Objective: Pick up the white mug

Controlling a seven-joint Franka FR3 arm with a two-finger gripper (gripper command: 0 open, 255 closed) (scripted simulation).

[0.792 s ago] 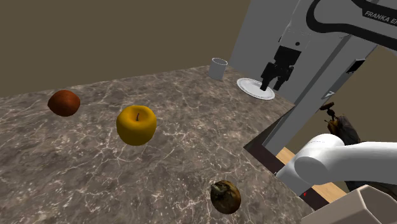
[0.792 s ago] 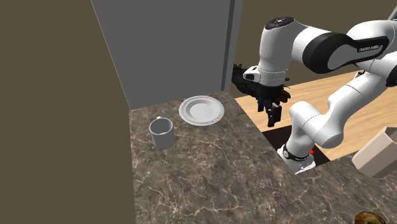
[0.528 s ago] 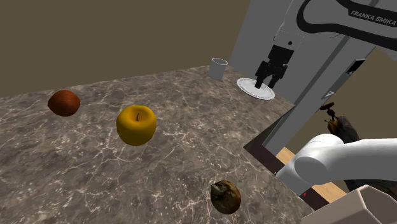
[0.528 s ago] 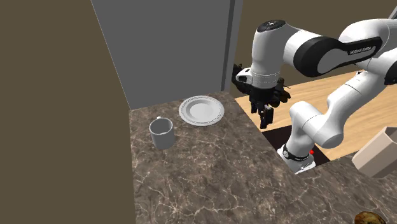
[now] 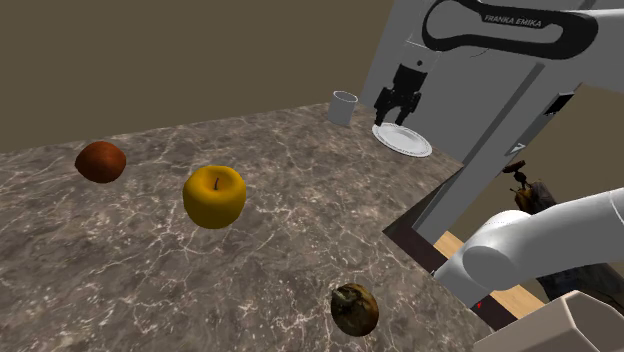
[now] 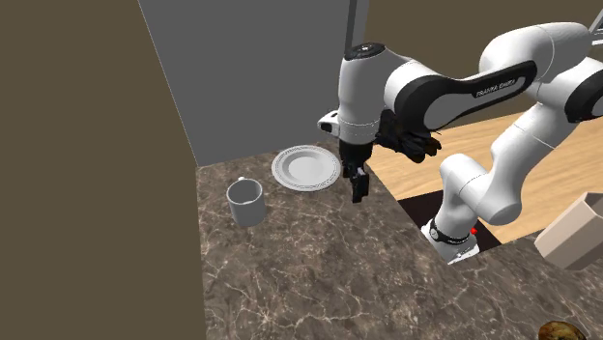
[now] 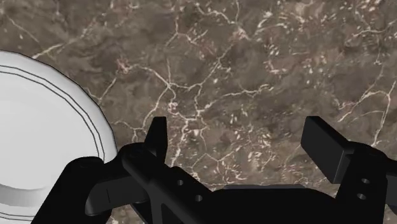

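Shoulder view: a white mug (image 5: 343, 107) stands upright near the marble counter's (image 5: 250, 240) far corner, near a white plate (image 5: 402, 139). The black gripper (image 5: 397, 103) hovers by the plate's edge, fingers spread wide, empty. Best approach: centre above the mug, then lower straddling its rim wall.

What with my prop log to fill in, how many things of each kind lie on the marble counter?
Mug: 1
Plate: 1
Fruit: 3, a yellow apple, a red-brown fruit, a dark brown fruit
Beige box-like object: 1
Total: 6
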